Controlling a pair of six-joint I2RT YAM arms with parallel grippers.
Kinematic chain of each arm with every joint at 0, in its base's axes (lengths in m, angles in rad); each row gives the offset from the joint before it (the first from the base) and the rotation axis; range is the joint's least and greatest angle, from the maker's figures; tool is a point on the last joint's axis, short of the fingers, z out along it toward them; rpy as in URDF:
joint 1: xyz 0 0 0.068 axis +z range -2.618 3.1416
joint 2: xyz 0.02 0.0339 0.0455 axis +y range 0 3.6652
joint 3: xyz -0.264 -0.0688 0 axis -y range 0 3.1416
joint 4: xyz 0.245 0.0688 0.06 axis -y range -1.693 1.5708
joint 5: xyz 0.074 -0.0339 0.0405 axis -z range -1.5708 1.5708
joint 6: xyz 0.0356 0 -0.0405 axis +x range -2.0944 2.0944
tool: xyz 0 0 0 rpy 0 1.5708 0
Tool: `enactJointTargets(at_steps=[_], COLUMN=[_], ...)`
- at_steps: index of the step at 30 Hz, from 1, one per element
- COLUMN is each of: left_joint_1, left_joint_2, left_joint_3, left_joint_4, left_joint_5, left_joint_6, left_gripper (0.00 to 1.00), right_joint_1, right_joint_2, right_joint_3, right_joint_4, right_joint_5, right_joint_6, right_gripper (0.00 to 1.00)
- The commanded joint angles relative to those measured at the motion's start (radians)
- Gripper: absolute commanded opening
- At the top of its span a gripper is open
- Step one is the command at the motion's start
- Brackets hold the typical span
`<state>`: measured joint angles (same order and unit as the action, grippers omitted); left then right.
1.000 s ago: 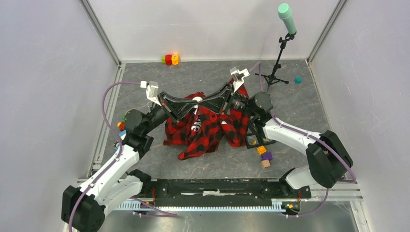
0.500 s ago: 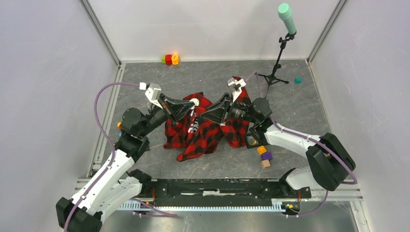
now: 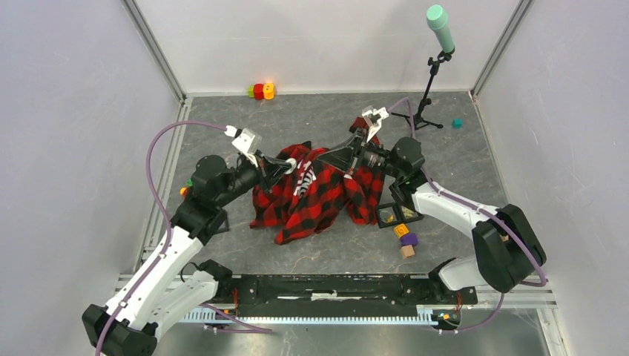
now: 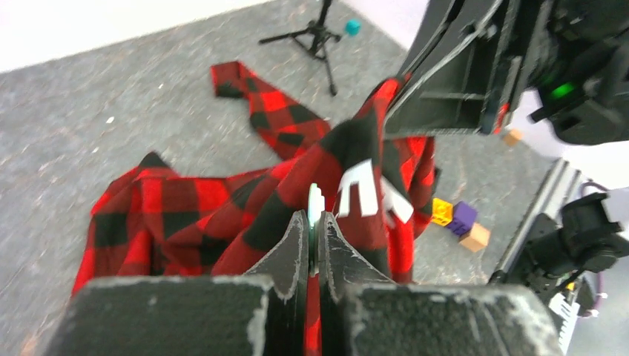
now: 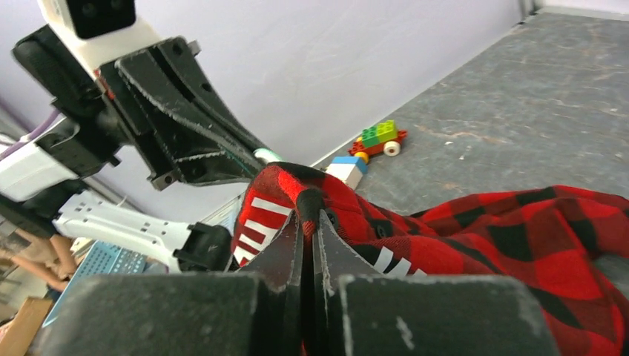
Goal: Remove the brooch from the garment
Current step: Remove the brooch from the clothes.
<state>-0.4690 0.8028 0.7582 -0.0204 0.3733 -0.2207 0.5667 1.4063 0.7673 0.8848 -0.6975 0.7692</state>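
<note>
The garment [image 3: 326,196], a red-and-black check shirt with white letters, lies bunched mid-table, and one fold of it is lifted. My left gripper [image 3: 288,164] is shut on the brooch [image 4: 315,202], a thin pale disc seen edge-on between its fingertips. The disc sits against the raised fold [image 4: 348,159]. I cannot tell whether it is still pinned. My right gripper [image 3: 323,157] is shut on that fold [image 5: 310,202], just right of the left gripper. The brooch [image 5: 265,156] also shows in the right wrist view, in the left gripper's tips.
A microphone stand [image 3: 424,104] rises at the back right, with a teal piece [image 3: 457,123] beside it. Toy blocks [image 3: 406,239] and a black frame [image 3: 392,215] lie right of the shirt. Coloured blocks [image 3: 261,90] sit by the back wall, others [image 3: 185,190] by the left arm.
Both grippers have moved slightly apart. The left one has moved only a little left, the right one slightly right. The fold now stands raised, showing its white letters.
</note>
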Motion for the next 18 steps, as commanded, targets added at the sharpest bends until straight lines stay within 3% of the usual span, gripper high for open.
enactJointTargets(at_steps=[1, 5, 10, 11, 14, 15, 18], left_joint_1=[-0.002, -0.002, -0.001, -0.001, 0.002, 0.003, 0.007], left_joint_2=[-0.004, -0.011, 0.004, 0.012, 0.013, 0.010, 0.000], left_joint_3=[0.059, 0.097, 0.181, 0.198, 0.206, 0.197, 0.161], left_joint_4=[-0.139, -0.205, -0.307, -0.323, -0.299, -0.267, -0.150], left_joint_5=[-0.114, -0.269, -0.369, -0.370, -0.282, -0.251, -0.141], left_joint_6=[0.086, 0.022, -0.071, -0.093, -0.186, -0.230, -0.356], left_gripper=[0.02, 0.02, 0.02, 0.02, 0.02, 0.02, 0.02], right_joint_1=[-0.026, -0.051, -0.051, -0.051, -0.044, -0.036, -0.005], right_joint_2=[-0.032, -0.047, -0.077, -0.084, -0.098, -0.107, -0.152], right_joint_3=[0.060, 0.069, 0.112, 0.119, 0.129, 0.131, 0.112], right_joint_4=[-0.092, -0.240, -0.503, -0.533, -0.558, -0.559, -0.487], right_joint_5=[0.053, 0.092, 0.262, 0.288, 0.298, 0.291, 0.260], right_joint_6=[-0.070, -0.200, -0.413, -0.435, -0.438, -0.439, -0.416], right_gripper=[0.06, 0.17, 0.23, 0.28, 0.72, 0.80, 0.86])
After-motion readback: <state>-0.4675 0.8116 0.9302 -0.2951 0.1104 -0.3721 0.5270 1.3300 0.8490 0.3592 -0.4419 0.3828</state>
